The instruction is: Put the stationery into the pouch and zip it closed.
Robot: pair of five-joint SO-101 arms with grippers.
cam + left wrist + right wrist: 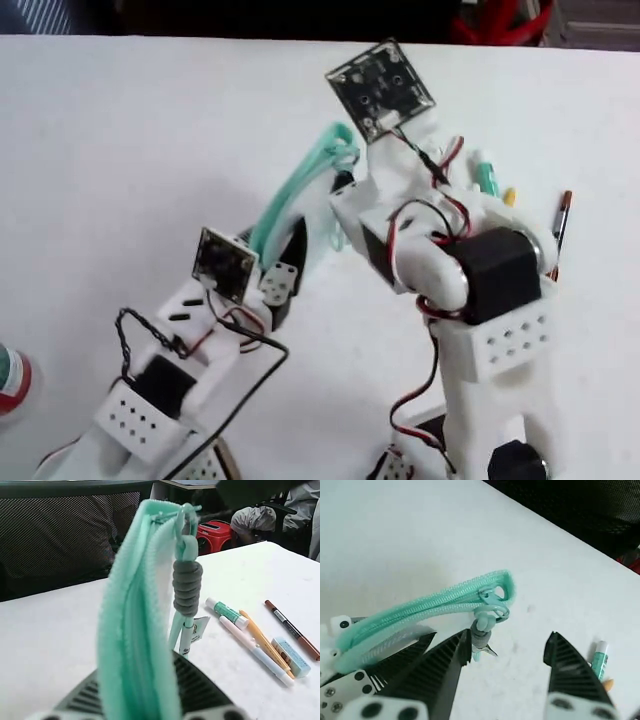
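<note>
— So, where's the pouch (295,195)?
— Held up off the counter (120,130) at a tilt, with its lower end pinched in the left end effector (283,262). The grey zip pull (187,587) hangs at the raised far end.
— And the right end effector (509,637)?
— Fingers spread, just beside that pull.
— What lies on the counter?
— Beside the right arm, apart from the pouch, lie a glue stick (227,612), a white pen (255,650), an orange pencil (265,642), an eraser (290,656) and a brown pencil (292,629).

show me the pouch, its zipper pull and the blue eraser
pouch (130,630), left wrist view, zipper edge
zipper pull (187,587), left wrist view, grey ribbed grip
blue eraser (290,656), left wrist view, middle of its top
</note>
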